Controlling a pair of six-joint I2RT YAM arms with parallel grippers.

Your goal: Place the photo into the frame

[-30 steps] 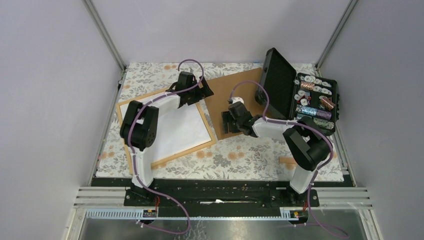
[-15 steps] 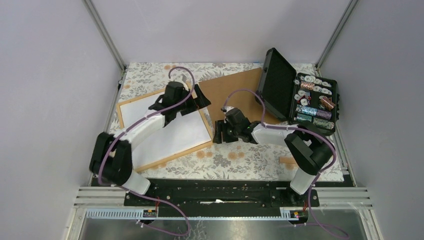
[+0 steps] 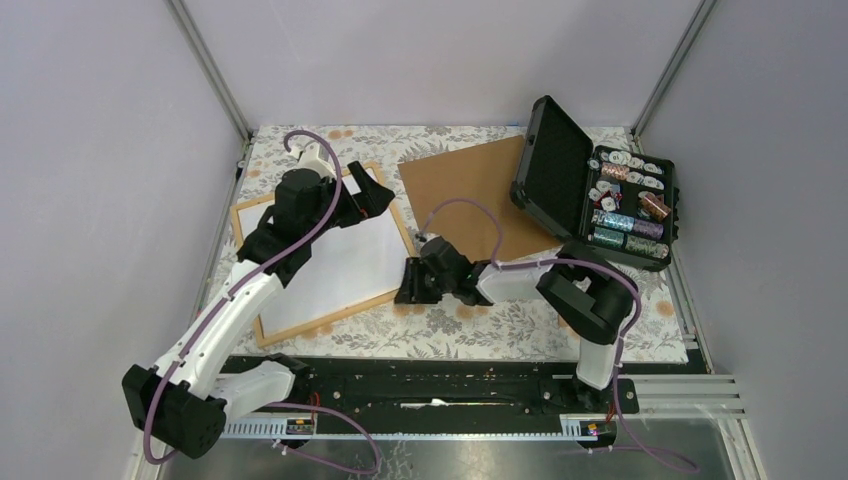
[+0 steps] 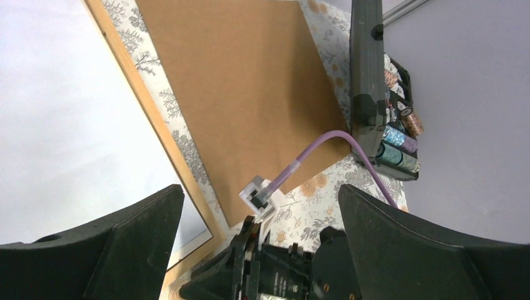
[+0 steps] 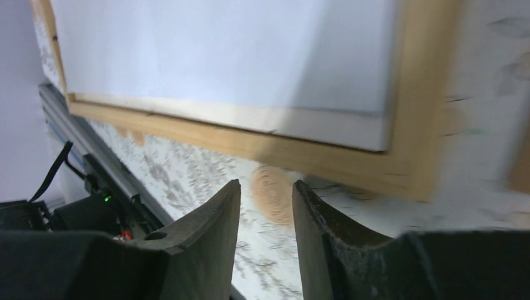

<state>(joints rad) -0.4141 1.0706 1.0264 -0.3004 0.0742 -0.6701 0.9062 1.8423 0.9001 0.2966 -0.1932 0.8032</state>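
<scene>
The light-wood frame (image 3: 251, 285) lies flat at the left of the table with a plain white sheet (image 3: 335, 265) inside it. No sunset picture shows in any view. My left gripper (image 3: 375, 198) hovers over the frame's far right corner, jaws wide apart and empty (image 4: 259, 187). The left wrist view shows the frame's moulding (image 4: 156, 125) and the white sheet (image 4: 50, 112). My right gripper (image 3: 405, 285) sits low on the tablecloth just off the frame's near right side. Its jaws are narrowly apart with nothing between them (image 5: 265, 187), beside the moulding (image 5: 350, 156).
A brown backing board (image 3: 470, 185) lies at the back middle, also in the left wrist view (image 4: 244, 81). An open black case (image 3: 565, 180) holding chips and rolls stands at the back right. A small wooden piece (image 3: 575, 322) lies near the right arm's base.
My left arm has swung out leftward, its gripper drawing back over the frame's far right corner. My right gripper has moved from the backing board toward the near left, down to the frame's right side.
</scene>
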